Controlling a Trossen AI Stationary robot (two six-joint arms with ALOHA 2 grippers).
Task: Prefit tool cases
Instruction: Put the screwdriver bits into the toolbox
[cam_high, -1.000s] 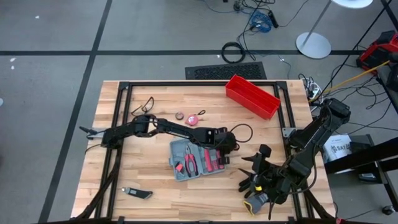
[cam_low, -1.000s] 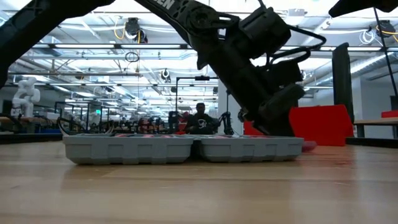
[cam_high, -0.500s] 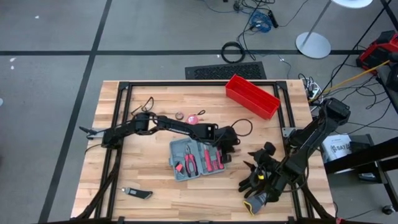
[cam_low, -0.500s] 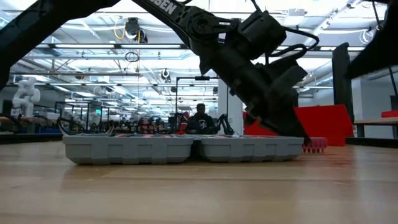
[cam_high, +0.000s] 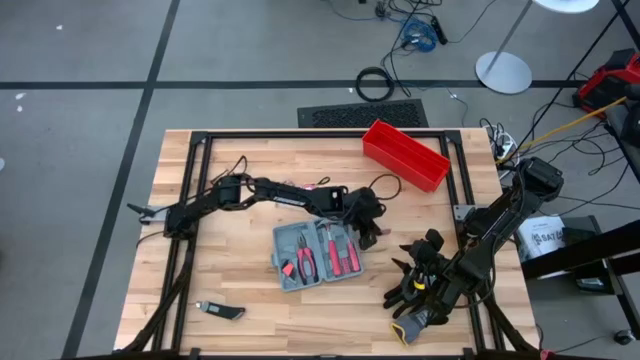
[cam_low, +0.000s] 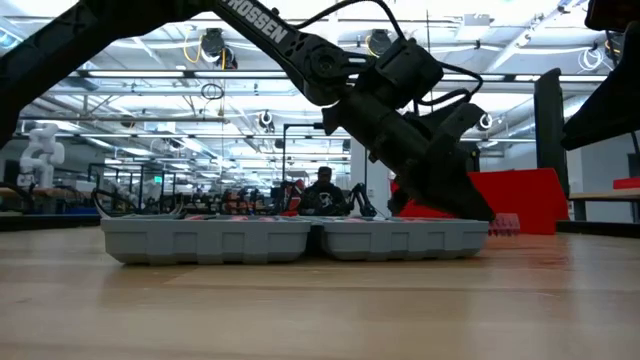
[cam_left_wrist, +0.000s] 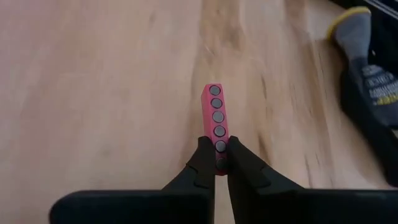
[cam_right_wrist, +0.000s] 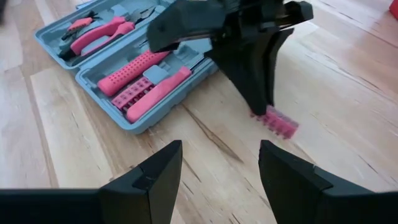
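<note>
The tool case (cam_high: 315, 255) lies open and flat on the wooden table, grey-blue, with pink-handled tools in its slots; it also shows in the right wrist view (cam_right_wrist: 124, 68) and the low view (cam_low: 300, 238). Just off its right end my left gripper (cam_high: 372, 238) is shut on a small pink bit-holder strip (cam_left_wrist: 216, 118) that carries several round bits. My right gripper (cam_right_wrist: 217, 174) stands open near the table's right front, facing the case and the strip (cam_right_wrist: 277, 122), with nothing between its fingers. My left gripper pinches the pink strip by one end (cam_left_wrist: 219, 158) between its two fingertips. The fingers slant down from the table's left and lie along the strip, which sticks out beyond them. In the low view the strip (cam_low: 503, 225) sits just above the tabletop, about level.
A red open bin (cam_high: 405, 155) stands at the far right. Dark work gloves with a yellow cuff (cam_high: 415, 325) lie at the near right, also seen in the left wrist view (cam_left_wrist: 367, 68). A folding knife (cam_high: 220, 312) lies near the front left. A black cable (cam_high: 388, 190) loops behind the left arm.
My left gripper has gone from over the case's right half toward the table's right and far edges, rolled, and risen a little. The pink strip has come out beside the case and lifted just off the wood. My right arm has sunk lower.
</note>
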